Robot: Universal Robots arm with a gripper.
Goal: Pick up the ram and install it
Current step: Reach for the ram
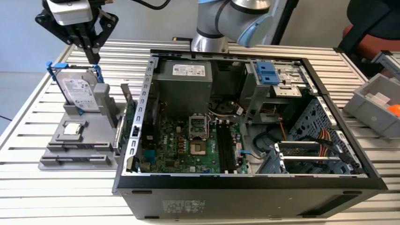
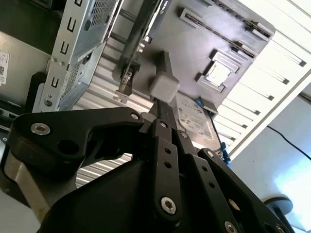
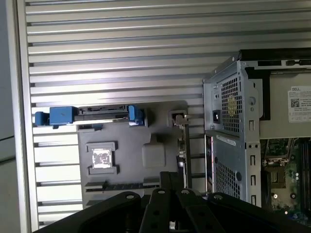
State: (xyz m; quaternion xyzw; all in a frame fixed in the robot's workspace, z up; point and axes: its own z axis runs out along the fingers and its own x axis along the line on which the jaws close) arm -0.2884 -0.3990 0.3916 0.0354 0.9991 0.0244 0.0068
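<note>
Fingers (image 1: 93,50) together and empty, above the hard drive (image 1: 81,91); the ram seems neither picked up nor installed yet.

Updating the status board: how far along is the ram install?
Early. The gripper is shut and empty, above the hard drive on the gray fixture beside the open case. The ram seems to be the dark strip in the fixture's slot, untouched; the motherboard slots look unfilled. Pickup and install both remain.

- Black gripper (image 2: 161,110), jaws pressed together, points at a grey holder (image 2: 194,41).
- The holder carries a hard drive (image 2: 193,118) and a small chip (image 2: 218,75).
- A perforated metal case (image 2: 80,43) stands beside it on the slatted surface (image 2: 104,97).
</note>
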